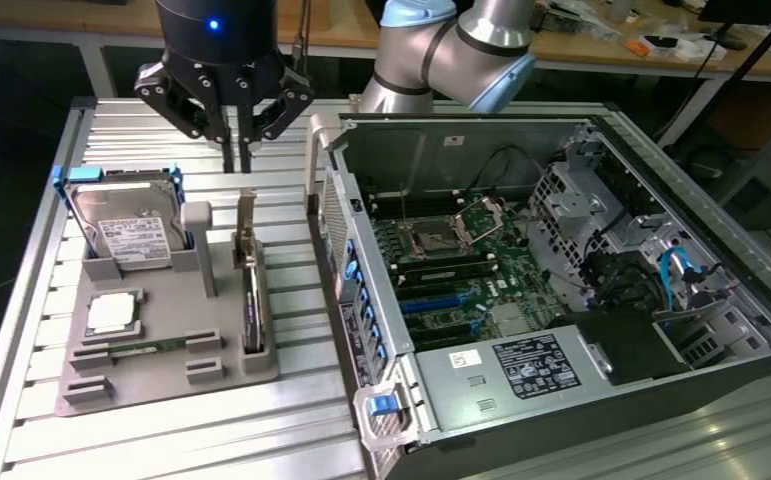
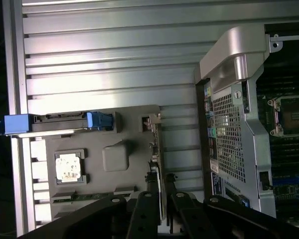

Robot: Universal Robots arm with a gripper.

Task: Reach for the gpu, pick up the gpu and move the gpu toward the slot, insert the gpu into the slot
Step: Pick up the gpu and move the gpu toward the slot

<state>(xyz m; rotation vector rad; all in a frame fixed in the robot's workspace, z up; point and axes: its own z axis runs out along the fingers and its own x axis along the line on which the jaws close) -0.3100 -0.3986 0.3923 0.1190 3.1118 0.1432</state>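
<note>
The gpu (image 1: 249,292) stands on edge in a grey holder tray (image 1: 158,385) at the exterior view's left, its silver bracket (image 1: 245,215) at the far end. In the wrist view the gpu (image 2: 157,144) is a thin edge running down the tray. My gripper (image 1: 238,165) hangs in the air above the tray's far end, clear of the bracket. Its fingers (image 2: 152,185) are a narrow gap apart and hold nothing. The expansion slots (image 1: 436,315) lie on the motherboard inside the open computer case (image 1: 599,135).
A silver hard drive (image 1: 132,232) leans in a blue-clipped cradle beside the gpu. A processor chip (image 1: 114,312) and a memory stick (image 1: 145,348) sit in the same tray. The case's side wall (image 1: 345,260) rises right next to the tray. The table is ribbed aluminium (image 1: 158,440).
</note>
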